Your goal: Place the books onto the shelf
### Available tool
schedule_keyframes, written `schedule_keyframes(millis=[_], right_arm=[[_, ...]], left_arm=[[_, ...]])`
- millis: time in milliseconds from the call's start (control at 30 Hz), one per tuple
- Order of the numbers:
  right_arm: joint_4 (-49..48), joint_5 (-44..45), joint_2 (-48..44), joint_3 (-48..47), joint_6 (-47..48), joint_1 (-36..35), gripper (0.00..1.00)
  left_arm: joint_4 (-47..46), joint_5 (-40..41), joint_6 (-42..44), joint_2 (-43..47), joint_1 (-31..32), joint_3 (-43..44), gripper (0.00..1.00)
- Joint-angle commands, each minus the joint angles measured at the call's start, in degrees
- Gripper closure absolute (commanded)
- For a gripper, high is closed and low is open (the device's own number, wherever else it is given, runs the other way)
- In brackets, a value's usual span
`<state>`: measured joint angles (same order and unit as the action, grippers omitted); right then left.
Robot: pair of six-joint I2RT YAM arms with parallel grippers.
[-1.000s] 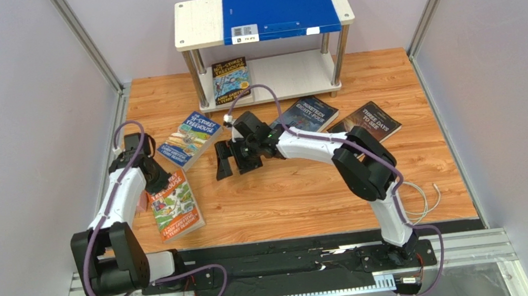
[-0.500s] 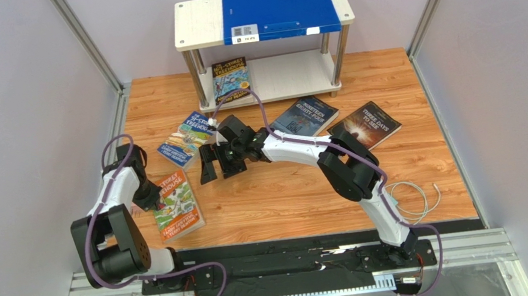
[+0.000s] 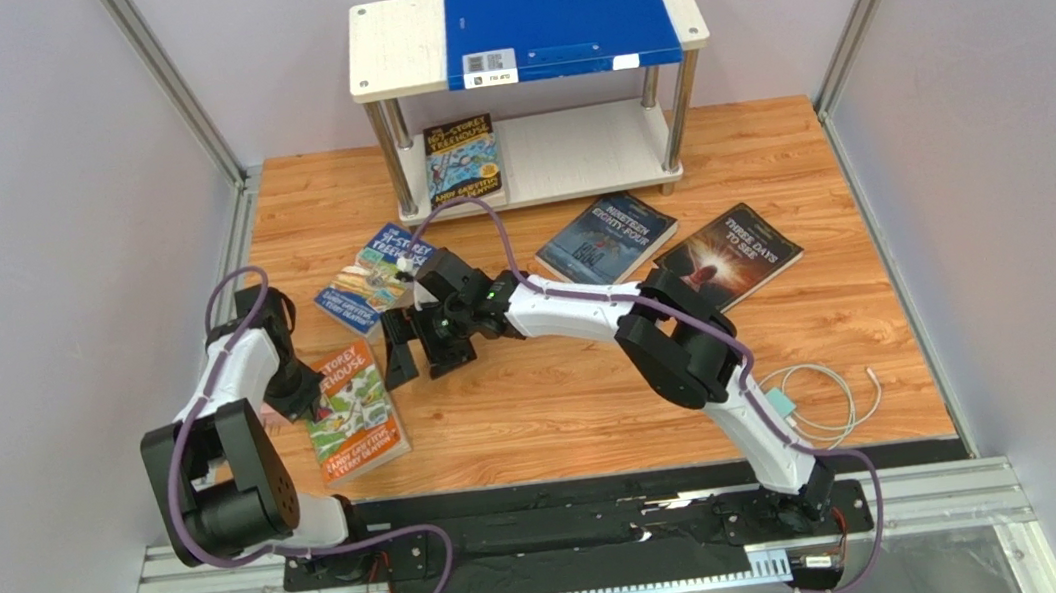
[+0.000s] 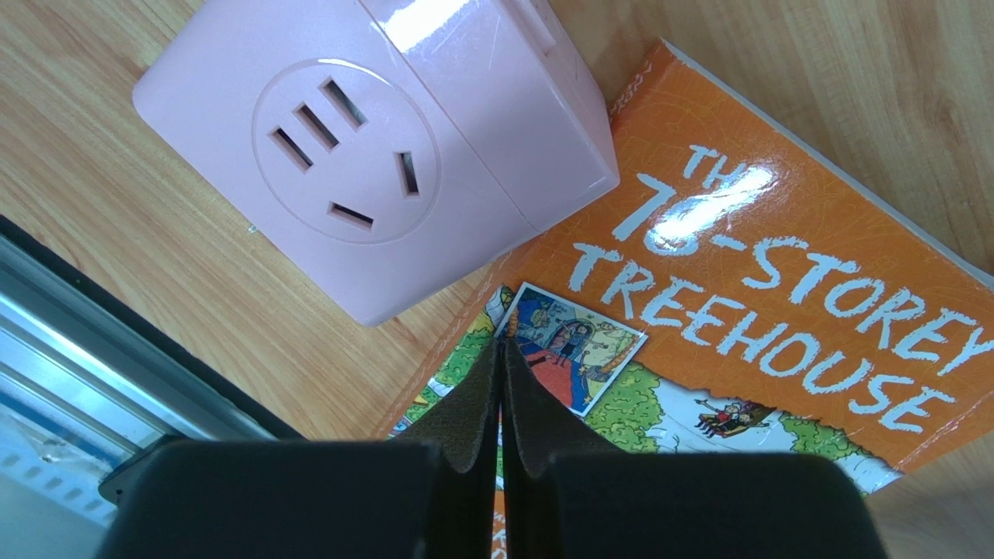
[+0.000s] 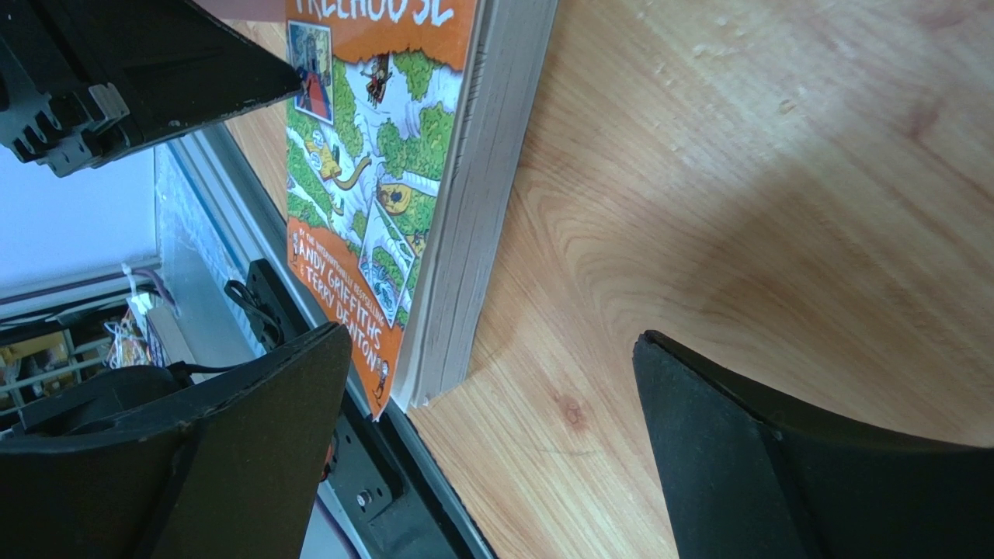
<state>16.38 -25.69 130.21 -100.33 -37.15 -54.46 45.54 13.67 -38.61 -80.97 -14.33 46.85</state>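
- At the far edge of the bench (image 3: 577,396), top view: the shelf (image 3: 397,44) carries a blue folder (image 3: 558,18) on top and a dark Treehouse book (image 3: 462,161) on its lower board, left side. On the bench lie the blue book (image 3: 373,275), orange book (image 3: 352,412), navy book (image 3: 607,237) and black-brown book (image 3: 726,254).
- Left wrist view: the left end effector (image 4: 502,361) is fully closed and empty, over the orange book (image 4: 758,303), beside a pink socket cube (image 4: 385,151).
- Right wrist view: the right end effector (image 5: 492,344) is spread wide and empty; the orange book's page edge shows between its fingers (image 5: 233,431).
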Motion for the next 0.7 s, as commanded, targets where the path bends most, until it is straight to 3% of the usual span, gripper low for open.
schedule_keyframes(millis=[0,233,667], right_arm=[[-2.32,-1.99,1.01,-3.55,-1.26,-1.00,0.02],[-3.81,-3.31,1.80,-3.90,-2.67,-1.44,0.03],[-4.78,-4.01,2.50,-3.90,-3.37,-1.71,0.05]], left_arm=[[1.12,2.40,-3.13,-0.78,-0.35,-1.68,1.00],[4.38,6.63,-4.11,3.98,-1.22,0.70,1.00],[-1.50,-3.03,0.11,-5.42,-4.57,1.32,1.00]])
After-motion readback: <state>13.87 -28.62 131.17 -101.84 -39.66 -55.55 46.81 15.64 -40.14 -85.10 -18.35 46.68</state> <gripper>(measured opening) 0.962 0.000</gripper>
